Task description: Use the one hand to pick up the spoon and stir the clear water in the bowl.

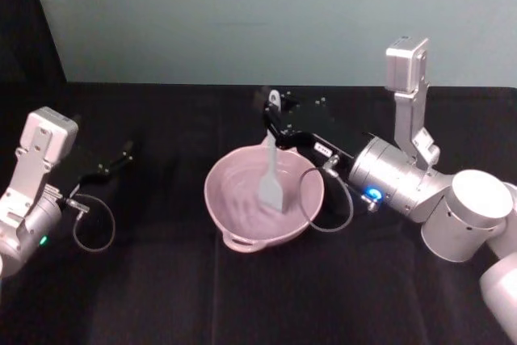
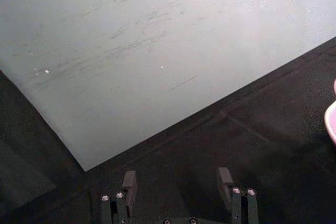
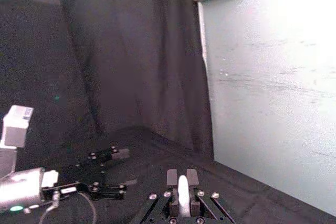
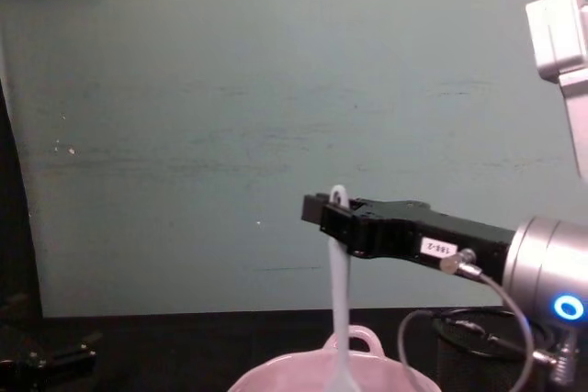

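The pale pink bowl (image 1: pixel 242 241) sits mid-table, its loop handle toward me. Faint ripples mark the clear water (image 1: pixel 239 196) inside. My right gripper (image 1: pixel 273 125), reaching in over the far rim, is shut on the upper handle of the white spoon (image 1: pixel 271 187), which hangs nearly upright with its flat head down in the bowl. From the chest the spoon (image 4: pixel 340 300) drops from the right gripper (image 4: pixel 329 216) into the bowl (image 4: pixel 367 341). In the right wrist view the handle (image 3: pixel 182 190) sits between the shut fingers. My left gripper (image 1: pixel 123 154) is parked at the far left, open (image 2: pixel 178 182) and holding nothing.
The table is covered in black cloth up to a pale green wall (image 1: pixel 242 14). A cable loop (image 1: pixel 335 208) hangs from the right wrist beside the bowl's right rim. The bowl's edge (image 2: pixel 332 116) shows in the left wrist view.
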Motion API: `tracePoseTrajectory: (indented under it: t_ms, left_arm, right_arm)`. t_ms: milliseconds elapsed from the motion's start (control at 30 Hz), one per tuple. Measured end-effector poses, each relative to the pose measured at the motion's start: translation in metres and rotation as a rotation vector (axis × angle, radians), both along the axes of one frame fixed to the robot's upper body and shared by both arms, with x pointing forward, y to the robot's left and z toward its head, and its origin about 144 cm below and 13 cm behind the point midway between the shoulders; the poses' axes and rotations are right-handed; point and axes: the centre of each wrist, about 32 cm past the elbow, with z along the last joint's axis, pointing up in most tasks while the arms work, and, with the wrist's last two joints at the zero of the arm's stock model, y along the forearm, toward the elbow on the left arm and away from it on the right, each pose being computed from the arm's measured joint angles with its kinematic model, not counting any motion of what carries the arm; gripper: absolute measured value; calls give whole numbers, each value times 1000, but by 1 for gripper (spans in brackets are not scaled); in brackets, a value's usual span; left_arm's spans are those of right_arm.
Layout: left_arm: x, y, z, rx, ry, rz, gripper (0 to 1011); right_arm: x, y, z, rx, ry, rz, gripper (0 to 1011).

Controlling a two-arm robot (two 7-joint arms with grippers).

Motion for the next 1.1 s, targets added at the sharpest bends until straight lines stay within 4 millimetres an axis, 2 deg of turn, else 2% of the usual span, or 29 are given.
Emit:
tracePoseTrajectory:
  t_ms: [233, 433, 567, 867, 1100]
  left_arm:
    - [0, 0, 0, 0, 0, 0, 1011]
    - [0, 0, 0, 0, 0, 0, 1011]
    - [0, 0, 0, 0, 0, 0, 1011]
    - [0, 0, 0, 0, 0, 0, 1011]
    - [0, 0, 0, 0, 0, 0, 1011]
  right_arm:
    - [1, 14, -2, 15, 7, 37, 114]
    - [15, 30, 0, 23, 4, 63, 114]
    - [26, 34, 1, 18, 4, 56, 114]
    - [43, 33, 2, 5, -1, 21, 114]
    - [50, 22, 4, 8, -5, -23, 114]
